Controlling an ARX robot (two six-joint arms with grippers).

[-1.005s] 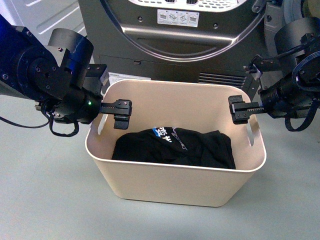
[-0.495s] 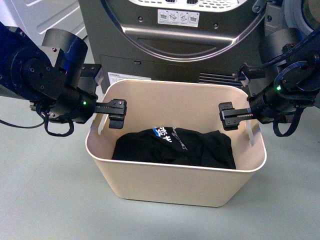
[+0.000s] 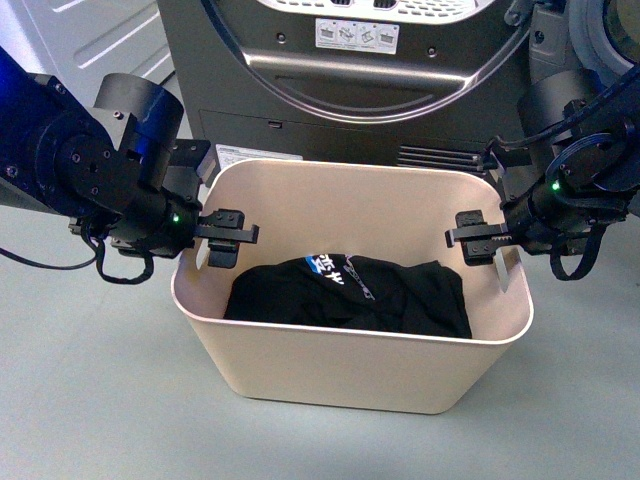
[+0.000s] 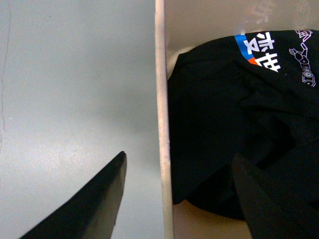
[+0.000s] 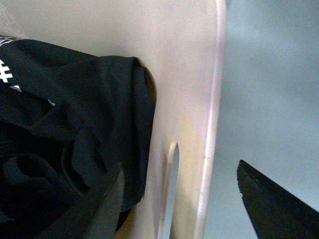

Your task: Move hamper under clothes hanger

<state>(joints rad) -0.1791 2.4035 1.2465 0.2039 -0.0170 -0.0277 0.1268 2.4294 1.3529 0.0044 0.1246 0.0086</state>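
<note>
Fingers [image 4: 99, 199] of left gripper [image 4: 177, 196] and right gripper [image 5: 182, 199] spread astride hamper [image 3: 350, 370] rims, floor [image 3: 90, 400] open around.

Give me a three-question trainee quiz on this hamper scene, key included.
1. True or false: the left gripper and right gripper are both clamped shut on the hamper.
2. What lies in the hamper? A) white towels B) a black printed garment C) nothing
3. Fill in: the machine right behind the hamper is a grey ____.
Key: 1 false, each straddles an end wall with jaws open; 2 B; 3 dryer.
</note>
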